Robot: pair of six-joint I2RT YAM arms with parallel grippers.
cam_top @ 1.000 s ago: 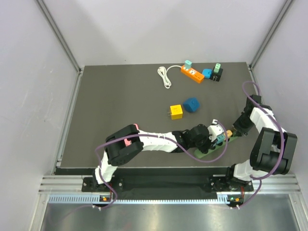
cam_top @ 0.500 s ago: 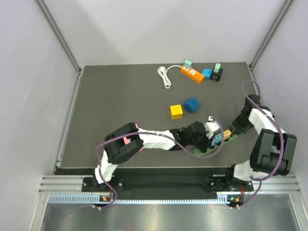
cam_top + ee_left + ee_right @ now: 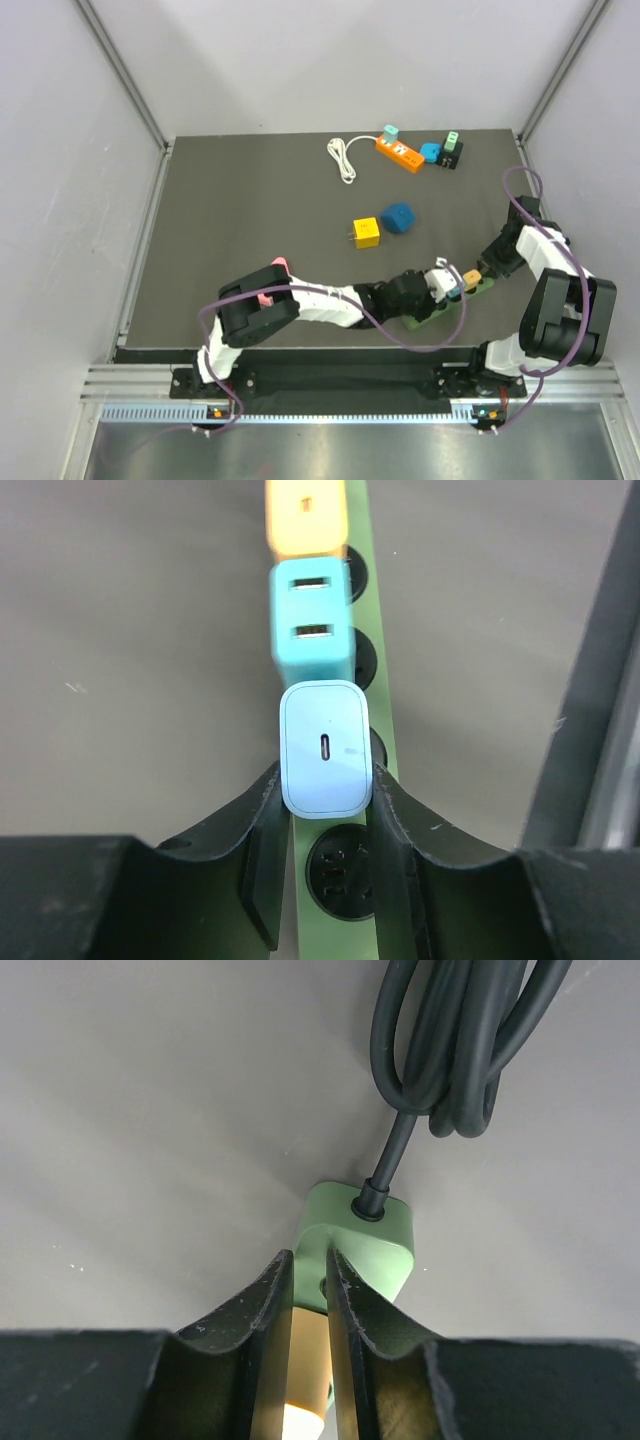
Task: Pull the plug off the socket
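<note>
Left gripper (image 3: 326,780) clamped on white plug (image 3: 326,740); plug looks lifted off green strip (image 3: 385,710). Right gripper (image 3: 310,1265) narrow, apparently beside orange plug (image 3: 306,515), anchoring strip.

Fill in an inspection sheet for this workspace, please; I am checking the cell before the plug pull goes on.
Surface: dark table mat, flat.
Job's things: white plug stands on green power strip next to teal plug and orange plug; seating not visible.
Clutter: orange power strip with plugs, white cord, yellow adapter, blue adapter, all farther back.
Grippers: left gripper shut on white plug; right gripper nearly shut at the strip's cord end.
Cables: black cord bundled beyond the green strip; purple cables loop along both arms.
Surroundings: grey walls, metal frame posts.
</note>
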